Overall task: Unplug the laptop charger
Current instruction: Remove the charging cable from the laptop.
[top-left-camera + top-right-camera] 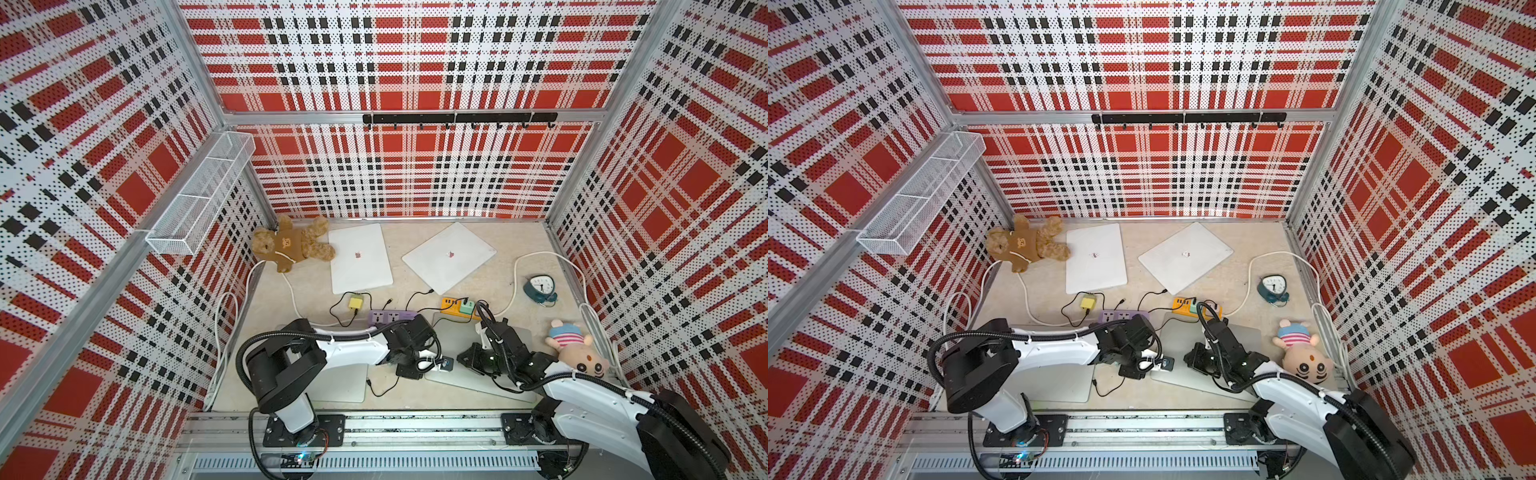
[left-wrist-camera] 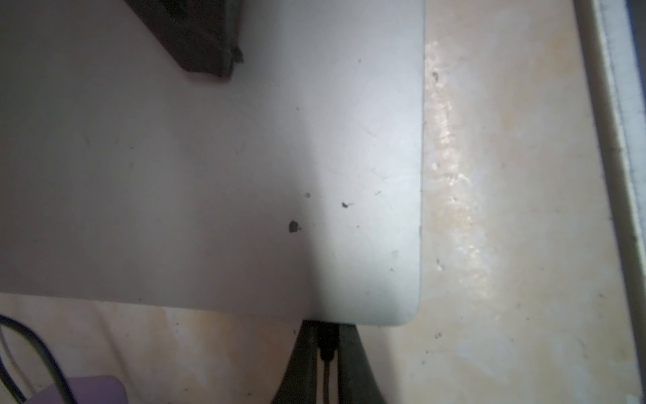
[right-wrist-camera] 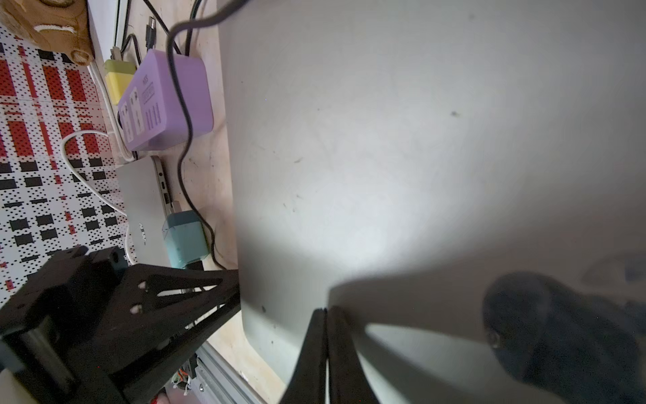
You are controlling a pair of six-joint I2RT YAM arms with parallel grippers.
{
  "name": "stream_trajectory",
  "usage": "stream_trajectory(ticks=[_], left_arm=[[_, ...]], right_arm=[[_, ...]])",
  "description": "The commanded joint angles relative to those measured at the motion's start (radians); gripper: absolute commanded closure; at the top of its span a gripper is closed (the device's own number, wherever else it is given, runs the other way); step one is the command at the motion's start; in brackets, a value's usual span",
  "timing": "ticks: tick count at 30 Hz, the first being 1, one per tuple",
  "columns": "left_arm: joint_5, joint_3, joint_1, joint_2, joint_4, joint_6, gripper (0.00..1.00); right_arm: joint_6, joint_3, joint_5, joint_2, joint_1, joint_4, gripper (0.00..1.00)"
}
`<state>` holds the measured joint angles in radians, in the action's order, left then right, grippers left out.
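A grey laptop lies at the front right of the table. The black charger plug sits in its side edge near the front corner, still seated in the port. My left gripper is shut on that plug, one finger on each side. The plug's black cable runs back past the power strips. My right gripper is shut with nothing in it, and its tips rest on the laptop lid.
A purple power strip and an orange one lie behind the arms. A second grey laptop lies under the left arm with a teal charger brick beside it. Two white laptops, a teddy, a clock and a pig doll stand around.
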<state>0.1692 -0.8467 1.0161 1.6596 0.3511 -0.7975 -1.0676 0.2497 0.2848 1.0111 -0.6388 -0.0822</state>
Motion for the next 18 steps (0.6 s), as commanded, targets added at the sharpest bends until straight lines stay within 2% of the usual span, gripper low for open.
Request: stream_trajectory(ticks=[1,9,18], left_arm=[[-0.006,-0.011,-0.008,0.032,0.028,-0.006,1.00],[-0.040,-0.011,-0.007,0.018,0.034,-0.032,1.00],[-0.026,-0.016,-0.018,0.033,0.043,-0.008,1.00]], right_arm=[[-0.003,-0.010,-0.008,0.002,0.005,0.005,0.92],[-0.003,-0.012,-0.009,0.002,0.005,0.001,0.92],[-0.003,-0.013,-0.009,0.001,0.005,0.003,0.93]])
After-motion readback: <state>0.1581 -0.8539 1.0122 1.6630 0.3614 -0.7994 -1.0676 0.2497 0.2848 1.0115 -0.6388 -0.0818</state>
